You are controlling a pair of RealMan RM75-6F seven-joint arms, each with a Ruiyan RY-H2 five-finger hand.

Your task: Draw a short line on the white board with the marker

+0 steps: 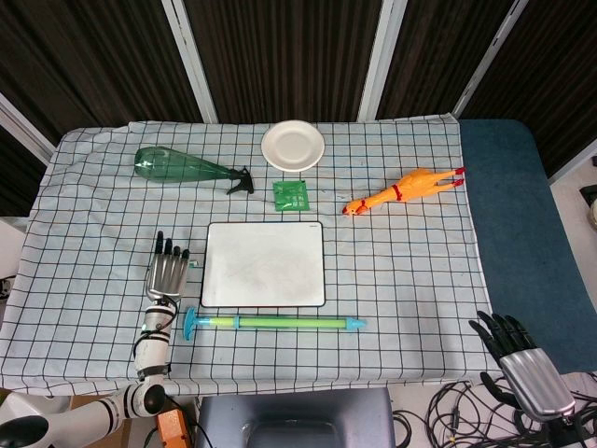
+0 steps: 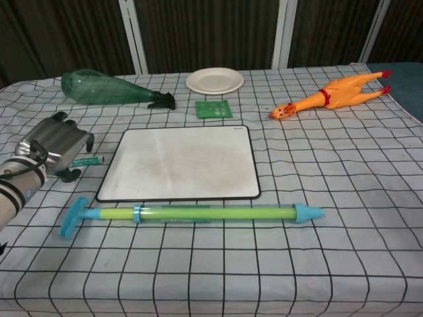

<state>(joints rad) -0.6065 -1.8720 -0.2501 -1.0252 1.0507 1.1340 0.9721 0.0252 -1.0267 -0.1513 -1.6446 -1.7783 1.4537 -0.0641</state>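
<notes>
The white board [image 1: 265, 264] [image 2: 180, 162] lies flat in the middle of the checked cloth. A teal marker [image 2: 91, 160] [image 1: 192, 264] lies on the cloth just left of the board, with only its right end showing. My left hand [image 1: 168, 271] [image 2: 56, 148] hovers over its other end, fingers arched down and apart, and no closed grip shows. Beyond the table's near right corner, my right hand [image 1: 518, 359] hangs with its fingers spread and holds nothing; only the head view shows it.
A long green and blue water squirter [image 1: 272, 323] [image 2: 192, 213] lies along the board's near edge. Behind the board are a green bottle [image 1: 182, 168], a white plate [image 1: 293, 146], a green packet [image 1: 291, 195] and a rubber chicken [image 1: 403, 191].
</notes>
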